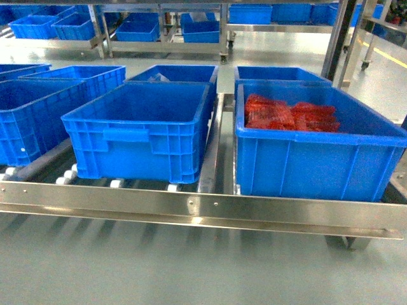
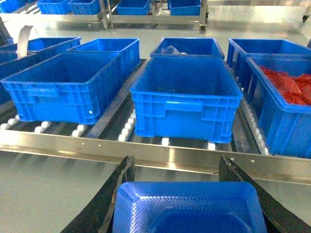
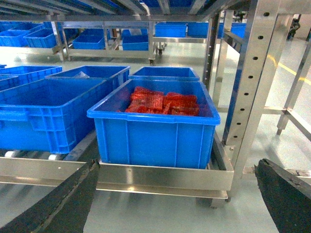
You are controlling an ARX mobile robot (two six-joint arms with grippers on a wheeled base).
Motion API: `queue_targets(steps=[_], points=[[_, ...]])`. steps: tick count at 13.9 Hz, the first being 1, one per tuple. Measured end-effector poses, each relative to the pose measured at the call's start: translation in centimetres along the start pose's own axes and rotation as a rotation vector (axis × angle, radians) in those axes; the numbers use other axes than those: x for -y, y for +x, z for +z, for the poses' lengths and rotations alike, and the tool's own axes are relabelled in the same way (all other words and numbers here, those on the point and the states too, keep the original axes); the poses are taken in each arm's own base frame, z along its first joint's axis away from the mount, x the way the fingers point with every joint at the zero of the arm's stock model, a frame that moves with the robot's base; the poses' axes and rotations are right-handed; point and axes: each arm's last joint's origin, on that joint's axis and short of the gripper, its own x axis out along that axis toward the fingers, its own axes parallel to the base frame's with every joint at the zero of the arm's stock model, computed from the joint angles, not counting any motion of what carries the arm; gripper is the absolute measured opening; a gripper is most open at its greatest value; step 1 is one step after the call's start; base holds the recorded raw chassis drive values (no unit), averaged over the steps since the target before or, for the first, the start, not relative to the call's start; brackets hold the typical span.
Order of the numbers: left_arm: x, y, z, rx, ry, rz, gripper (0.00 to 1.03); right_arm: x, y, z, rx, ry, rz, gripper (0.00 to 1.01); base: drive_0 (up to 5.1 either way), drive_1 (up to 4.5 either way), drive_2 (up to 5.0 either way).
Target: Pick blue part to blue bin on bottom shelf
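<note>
Head view
- Bottom shelf: we see the bottom shelf low down, with a shiny flat rail along its front edge.
- Rollers: small white rollers peek out under the crates near the front edge.
- Blue bin: the blue bin sits in the middle lane, right up at the front edge. We see nothing inside it.
- Crate with red bags: the crate with red bags sits at the front right corner of the shelf, just beside the blue bin, with a steel divider between them.
- Arms: we see no arm here.

Left wrist view
- Left gripper: the left gripper hangs in front of the shelf's front rail, facing the blue bin.
- Fingers: the black fingers press on both sides of the blue part, so it is clamped.
- Blue part: the blue part is held up in the air in front of the shelf, not in any bin. It shows a raised edge all round, and the bottom of the picture cuts it off.

Right wrist view
- Right gripper: the right gripper has its two dark fingers far apart with nothing between them.
- Where it looks: it faces the crate with red bags at the right end of the shelf.
- Steel post: a steel post with holes stands just beside that crate, at the shelf's right corner.
</note>
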Motion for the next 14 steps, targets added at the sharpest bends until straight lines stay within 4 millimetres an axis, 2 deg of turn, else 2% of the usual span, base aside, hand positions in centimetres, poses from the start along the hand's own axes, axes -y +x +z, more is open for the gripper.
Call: queue_targets(steps=[14], points=[[0.01, 0.02, -0.1, -0.003, 0.002, 0.0, 0.43, 0.0, 0.0, 0.0, 0.0, 0.0, 0.0, 0.98, 0.0, 0.0, 0.0]])
